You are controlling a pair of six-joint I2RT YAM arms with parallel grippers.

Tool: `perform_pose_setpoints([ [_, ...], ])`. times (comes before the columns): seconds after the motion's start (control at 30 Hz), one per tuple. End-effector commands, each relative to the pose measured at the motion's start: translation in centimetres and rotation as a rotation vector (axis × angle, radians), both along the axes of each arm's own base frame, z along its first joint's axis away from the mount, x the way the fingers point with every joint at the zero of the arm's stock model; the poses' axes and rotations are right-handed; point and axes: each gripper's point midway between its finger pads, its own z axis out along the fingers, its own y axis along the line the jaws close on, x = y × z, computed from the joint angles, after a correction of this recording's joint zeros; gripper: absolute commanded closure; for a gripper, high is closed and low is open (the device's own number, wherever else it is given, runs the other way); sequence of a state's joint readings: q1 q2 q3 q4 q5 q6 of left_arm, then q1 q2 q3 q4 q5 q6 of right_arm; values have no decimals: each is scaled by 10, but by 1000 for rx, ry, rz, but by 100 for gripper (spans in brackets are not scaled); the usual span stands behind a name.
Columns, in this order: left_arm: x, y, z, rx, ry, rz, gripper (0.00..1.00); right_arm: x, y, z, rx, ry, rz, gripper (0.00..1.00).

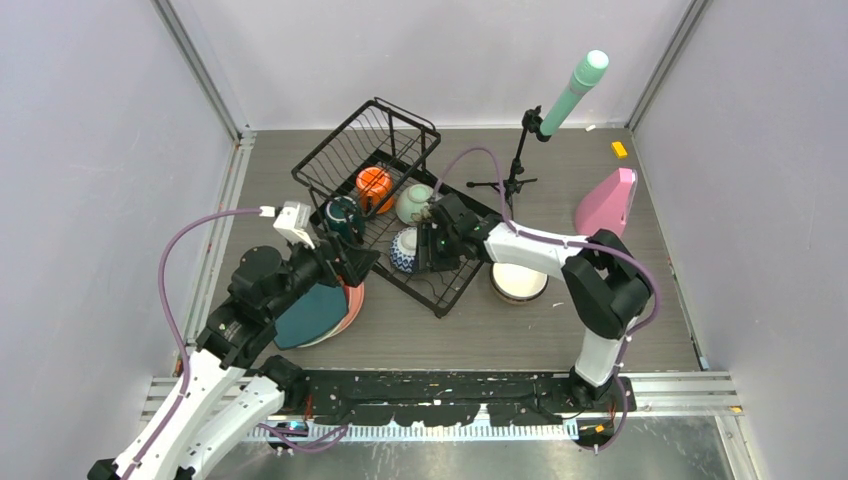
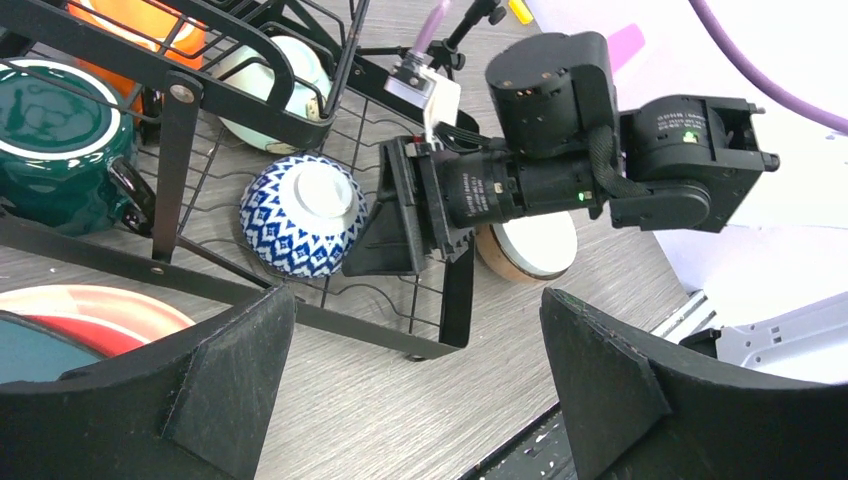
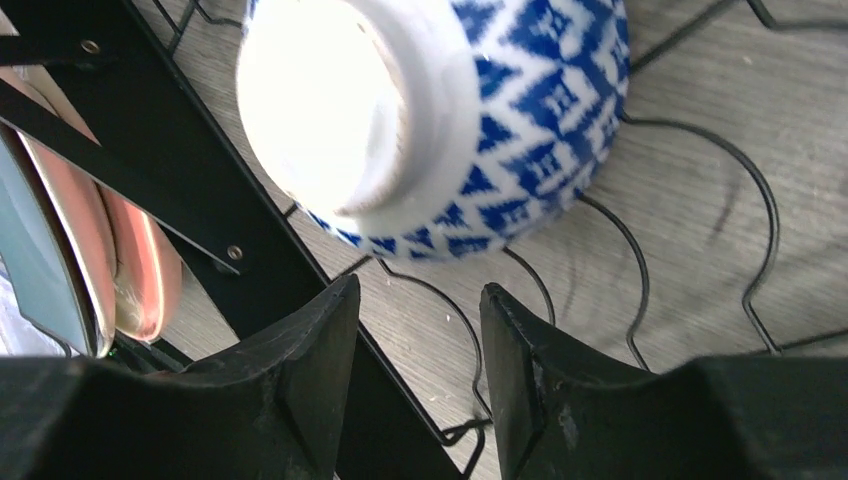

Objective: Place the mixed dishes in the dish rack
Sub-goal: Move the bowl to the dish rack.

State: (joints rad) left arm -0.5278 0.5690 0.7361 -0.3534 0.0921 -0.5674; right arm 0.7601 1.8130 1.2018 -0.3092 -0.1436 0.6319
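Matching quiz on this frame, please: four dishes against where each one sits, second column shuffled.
1 orange mug
2 blue-patterned bowl
3 white and tan bowl
4 dark teal plate

A on table, right of dish rack
B top of plate stack, left of rack
C in rack, by raised basket
D in rack, foot up, just ahead of right gripper

Pairs: 1-C, 2-D, 3-A, 4-B

Bright, even overhead light is washing the grey wood-grain tabletop [image 1: 530, 335], shadows falling soft. Up close, glare is blowing out the white foot of the blue-and-white diamond-patterned ceramic bowl [image 3: 540, 120], foreground blurring.
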Motion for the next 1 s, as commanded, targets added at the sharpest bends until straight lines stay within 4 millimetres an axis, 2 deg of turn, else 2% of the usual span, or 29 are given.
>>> perform_pose_setpoints([
  [0.0,0,7,8,-2,-31,27,5,13,-2,33,94,-114,-69,47],
  [0.13,0,8,7,4,-32,29,5,25,-24,32,91,-124,-106,48],
  [0.27,1,7,7,2,-31,28,5,26,-25,26,92,-108,-84,49],
  [0.47,1,5,7,-4,-25,25,4,36,-6,9,101,-64,-44,51],
  [0.73,0,9,7,-1,-24,38,4,55,22,11,177,-59,-59,54],
  [0.97,1,7,6,0,-17,35,5,55,32,8,186,-37,-46,53],
])
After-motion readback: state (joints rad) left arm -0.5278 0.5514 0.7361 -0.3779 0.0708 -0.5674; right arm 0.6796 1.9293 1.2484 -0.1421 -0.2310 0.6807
